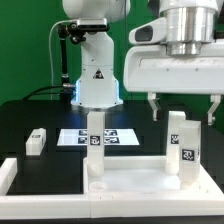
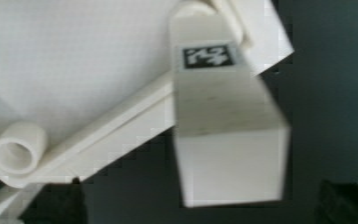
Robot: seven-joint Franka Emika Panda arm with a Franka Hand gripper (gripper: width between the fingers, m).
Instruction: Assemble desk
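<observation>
Claw: the claw (image 1: 183,110) hangs at 2 o'clock in the exterior view, jaws released and wide, with nothing between them.
Right leg: the right leg (image 1: 181,150) stands upright at 6 o'clock from the claw. Its top comes about level with the fingertips, in the gap between them, and I see no finger touching it.
Wrist view: the right leg (image 2: 229,130) shows its tag and lies over the tabletop (image 2: 69,70).
Tabletop: the tabletop (image 1: 135,190) lies at 6 o'clock in the exterior view, rim up, under the claw.
Middle leg: the middle leg (image 1: 95,145) is upright at the far rim, at 8 o'clock from the claw.
Loose leg: the loose leg (image 1: 35,141) lies on the bench (image 1: 25,120) at 9 o'clock, well apart from the claw.
Marker board: the marker board (image 1: 118,136) lies flat behind the middle leg.
</observation>
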